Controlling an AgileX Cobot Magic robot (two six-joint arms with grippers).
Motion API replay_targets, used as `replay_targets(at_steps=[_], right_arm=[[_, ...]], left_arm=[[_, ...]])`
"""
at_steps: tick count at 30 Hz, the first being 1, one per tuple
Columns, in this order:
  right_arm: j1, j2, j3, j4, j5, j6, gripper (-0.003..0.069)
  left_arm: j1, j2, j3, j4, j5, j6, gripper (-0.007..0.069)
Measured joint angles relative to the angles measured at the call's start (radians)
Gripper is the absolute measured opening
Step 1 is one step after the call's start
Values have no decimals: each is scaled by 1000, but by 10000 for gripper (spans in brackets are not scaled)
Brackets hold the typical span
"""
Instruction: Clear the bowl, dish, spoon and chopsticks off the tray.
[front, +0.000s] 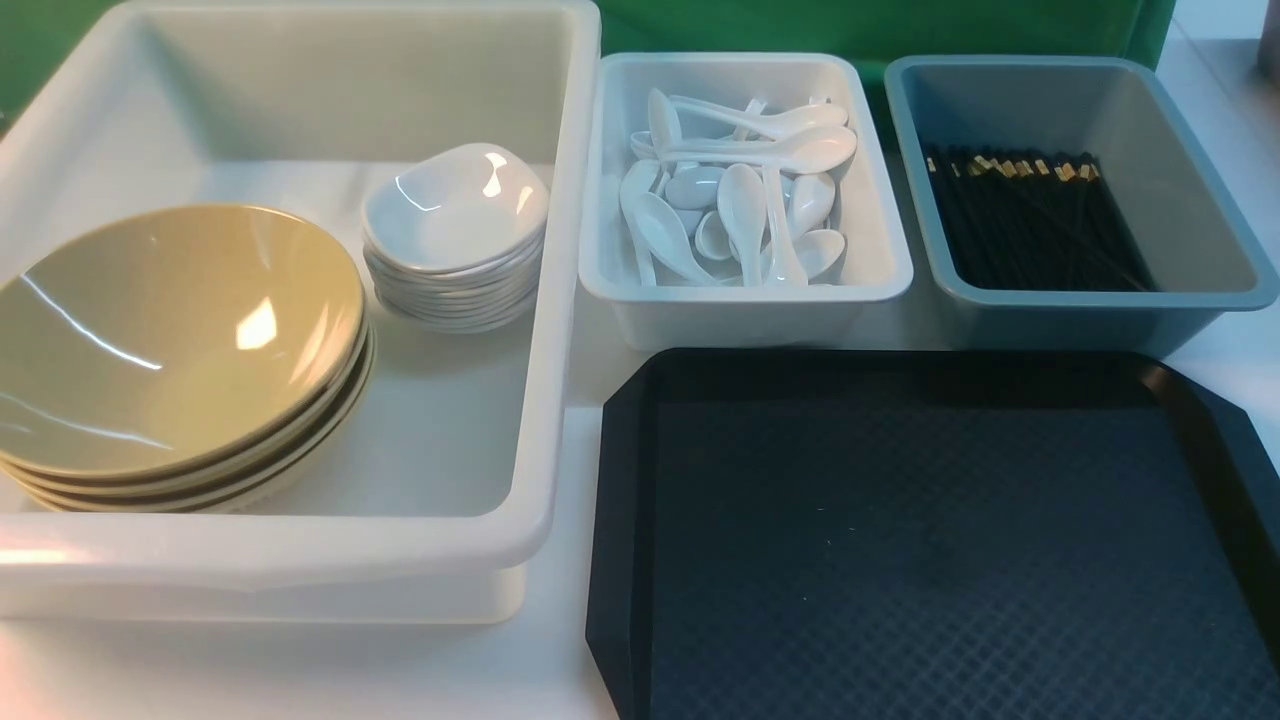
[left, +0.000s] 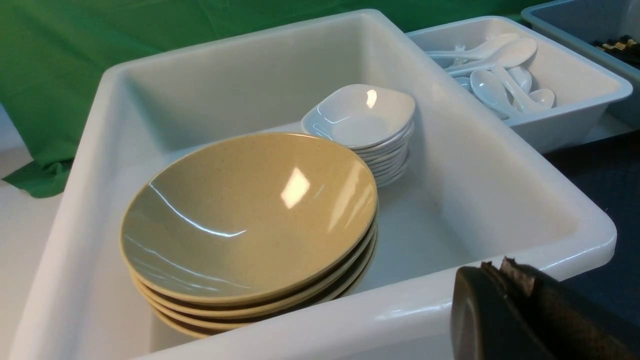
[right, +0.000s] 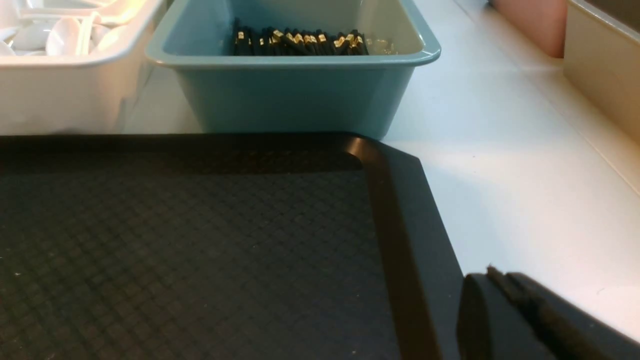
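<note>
Already the tray (front: 930, 540) lies bare; bowl (front: 170, 330) and dish (front: 455, 205) top stacks in the white tub (front: 560, 300), spoons and chopsticks fill the far bins. Left fingers (left: 505, 267) and right fingers (right: 500, 277) are pressed together, empty

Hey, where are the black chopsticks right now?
In the front view the chopsticks lie bundled in the grey-blue bin at far right, beside the spoon bin and just behind the black tray.
</note>
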Motion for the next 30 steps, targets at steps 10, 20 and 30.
replay_targets(at_steps=[10, 20, 30], right_arm=[[-1, 0, 0, 0, 0, -1, 45], [-1, 0, 0, 0, 0, -1, 46], [-1, 0, 0, 0, 1, -1, 46]], left_arm=[[13, -7, 126, 21, -228, -2, -10], [200, -94, 603, 158, -810, -270, -10], [67, -97, 660, 197, -658, -382, -10]])
